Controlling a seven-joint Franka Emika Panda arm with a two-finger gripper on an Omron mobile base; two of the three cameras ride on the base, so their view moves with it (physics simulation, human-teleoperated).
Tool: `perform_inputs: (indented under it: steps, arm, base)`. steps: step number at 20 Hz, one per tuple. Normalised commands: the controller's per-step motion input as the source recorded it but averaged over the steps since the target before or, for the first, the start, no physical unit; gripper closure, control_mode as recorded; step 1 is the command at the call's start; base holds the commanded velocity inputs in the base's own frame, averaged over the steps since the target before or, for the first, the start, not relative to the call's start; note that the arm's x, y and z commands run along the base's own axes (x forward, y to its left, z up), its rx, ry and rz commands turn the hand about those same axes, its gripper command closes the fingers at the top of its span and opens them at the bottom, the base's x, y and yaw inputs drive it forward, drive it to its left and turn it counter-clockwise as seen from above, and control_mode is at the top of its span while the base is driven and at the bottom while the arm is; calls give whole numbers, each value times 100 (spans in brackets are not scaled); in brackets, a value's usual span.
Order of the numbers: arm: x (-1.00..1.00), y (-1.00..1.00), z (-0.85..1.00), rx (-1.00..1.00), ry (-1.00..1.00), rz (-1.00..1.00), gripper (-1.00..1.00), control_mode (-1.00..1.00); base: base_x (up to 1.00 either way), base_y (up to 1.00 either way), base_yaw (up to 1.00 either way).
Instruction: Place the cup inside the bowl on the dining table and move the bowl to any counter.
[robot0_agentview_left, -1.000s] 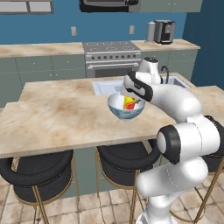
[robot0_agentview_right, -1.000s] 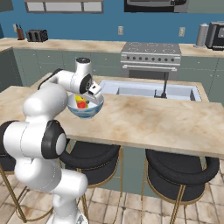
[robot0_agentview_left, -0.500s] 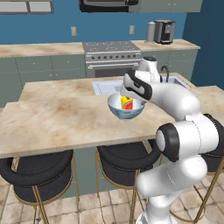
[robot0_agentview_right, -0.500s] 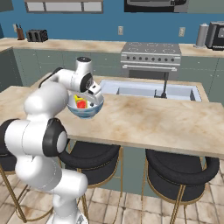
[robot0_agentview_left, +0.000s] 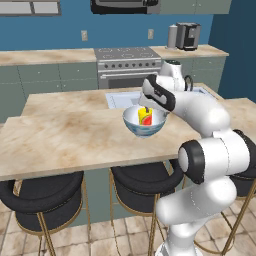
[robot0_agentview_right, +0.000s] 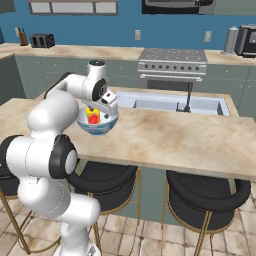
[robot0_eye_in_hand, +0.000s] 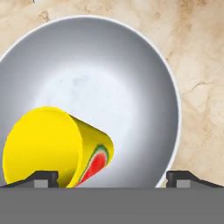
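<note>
Blue walls are standing behind a silver stove (robot0_agentview_left: 124, 65) and a long counter (robot0_agentview_left: 40, 56) with grey-green doors. Black stools (robot0_agentview_left: 41, 199) are sitting under the dining table (robot0_agentview_left: 65, 137), a wide beige surface. I am not seeing any words or labels I can read anywhere.

My white arm is reaching up and forward, then bending down over the surface. My fingers (robot0_agentview_left: 150, 106) are pointing down and hanging just over the rim of the bowl (robot0_agentview_left: 144, 122). In the hand view my two finger tips (robot0_eye_in_hand: 43, 178) are sitting far apart, so my fingers are spread wide and gripping nothing.

The bowl is resting on the dining table, near the sink (robot0_agentview_right: 172, 102). It is white inside and pale blue outside. The cup (robot0_eye_in_hand: 57, 146) is standing upright inside the bowl, tilted slightly. It is yellow with a red patch that has a green edge. Its open mouth is facing toward my hand.
</note>
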Motion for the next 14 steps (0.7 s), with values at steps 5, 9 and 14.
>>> perform_inputs:
  steps: [5, 9, 14]
  arm:
    - [-1, -2, 26, 0, 0, 0, -100, -100]
    - [-8, -24, 14, 0, 0, 0, -100, -100]
    - [-11, -30, 0, 0, 0, 0, -100, -100]
  base:
    - [0, 0, 0]
    - [0, 0, 0]
    - [0, 0, 0]
